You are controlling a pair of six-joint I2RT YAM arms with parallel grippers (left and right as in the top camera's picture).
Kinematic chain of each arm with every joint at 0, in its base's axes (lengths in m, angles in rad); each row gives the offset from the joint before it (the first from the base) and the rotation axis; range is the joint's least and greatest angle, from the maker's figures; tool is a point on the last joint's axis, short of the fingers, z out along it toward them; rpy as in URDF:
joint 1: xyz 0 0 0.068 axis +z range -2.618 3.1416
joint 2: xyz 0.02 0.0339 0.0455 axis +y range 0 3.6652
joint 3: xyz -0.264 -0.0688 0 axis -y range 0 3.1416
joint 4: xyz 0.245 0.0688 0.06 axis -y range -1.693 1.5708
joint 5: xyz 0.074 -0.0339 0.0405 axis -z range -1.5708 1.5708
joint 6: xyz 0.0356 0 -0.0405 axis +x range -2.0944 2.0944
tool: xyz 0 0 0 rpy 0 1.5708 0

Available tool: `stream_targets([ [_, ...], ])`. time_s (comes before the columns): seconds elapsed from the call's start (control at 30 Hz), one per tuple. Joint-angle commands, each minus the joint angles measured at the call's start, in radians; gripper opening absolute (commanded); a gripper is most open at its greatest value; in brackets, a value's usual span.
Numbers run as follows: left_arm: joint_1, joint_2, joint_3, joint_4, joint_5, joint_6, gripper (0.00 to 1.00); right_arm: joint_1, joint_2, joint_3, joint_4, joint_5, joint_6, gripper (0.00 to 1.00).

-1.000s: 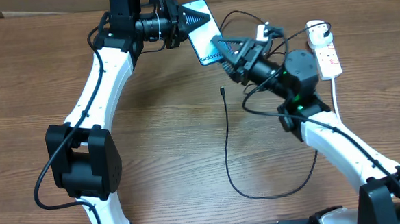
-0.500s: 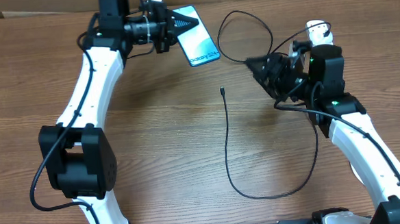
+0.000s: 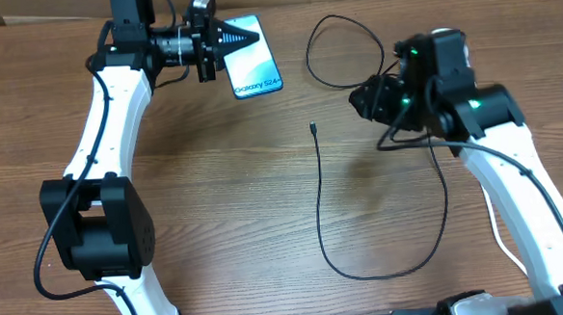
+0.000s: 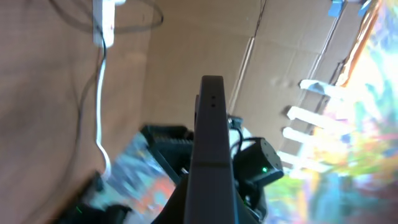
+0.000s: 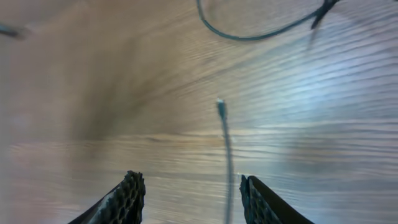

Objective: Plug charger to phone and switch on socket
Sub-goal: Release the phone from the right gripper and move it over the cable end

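Note:
The phone [image 3: 256, 67], its light blue screen facing up, is held at the table's back by my left gripper [image 3: 229, 43], which is shut on its left end. In the left wrist view the phone [image 4: 211, 137] shows edge-on as a dark bar between the fingers [image 4: 211, 208]. The charger cable's connector tip [image 3: 314, 127] lies on the wood at mid-table. My right gripper [image 3: 362, 100] is open and empty to the right of the tip. In the right wrist view the tip [image 5: 220, 104] lies ahead of the open fingers [image 5: 193, 196]. The socket [image 4: 104, 25] shows only in the left wrist view.
The black cable [image 3: 325, 213] runs from the tip toward the front, loops right and up under the right arm, with another loop [image 3: 337, 24] at the back. The socket's thick white lead [image 4: 99, 93] trails across the table. Cardboard stands behind the table.
My right gripper has drawn away from the phone to the right and now points down over the cable. My left gripper has carried the phone to the left.

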Motion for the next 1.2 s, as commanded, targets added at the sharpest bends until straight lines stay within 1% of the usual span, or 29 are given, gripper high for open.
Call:
stream_targets([
  [0.0, 0.008, -0.034, 0.024, -0.058, 0.13, 0.007, 0.04, 0.05, 0.098, 0.082, -0.057, 0.156, -0.089, 0.5],
  [0.1, 0.008, -0.034, 0.024, -0.083, 0.13, 0.067, 0.04, 0.073, 0.164, 0.109, -0.07, 0.175, -0.104, 0.49],
  [0.27, 0.02, -0.034, 0.024, -0.074, 0.13, 0.081, 0.04, 0.086, 0.257, 0.109, -0.043, 0.174, -0.146, 0.48],
  [0.4, 0.045, -0.034, 0.024, -0.075, 0.117, 0.1, 0.04, 0.101, 0.297, 0.109, 0.002, 0.177, -0.191, 0.46],
  [0.5, 0.062, -0.034, 0.024, -0.075, 0.116, 0.108, 0.04, 0.115, 0.315, 0.109, 0.039, 0.202, -0.195, 0.46],
  [0.73, 0.082, -0.034, 0.023, -0.075, 0.111, 0.19, 0.04, 0.145, 0.36, 0.109, 0.084, 0.207, -0.212, 0.46],
  [0.93, 0.09, 0.002, 0.019, -0.068, 0.088, 0.193, 0.04, 0.158, 0.41, 0.107, 0.106, 0.207, -0.212, 0.45],
  [1.17, 0.088, 0.083, 0.018, -0.079, 0.129, 0.193, 0.04, 0.158, 0.469, 0.107, 0.119, 0.207, -0.212, 0.44],
])
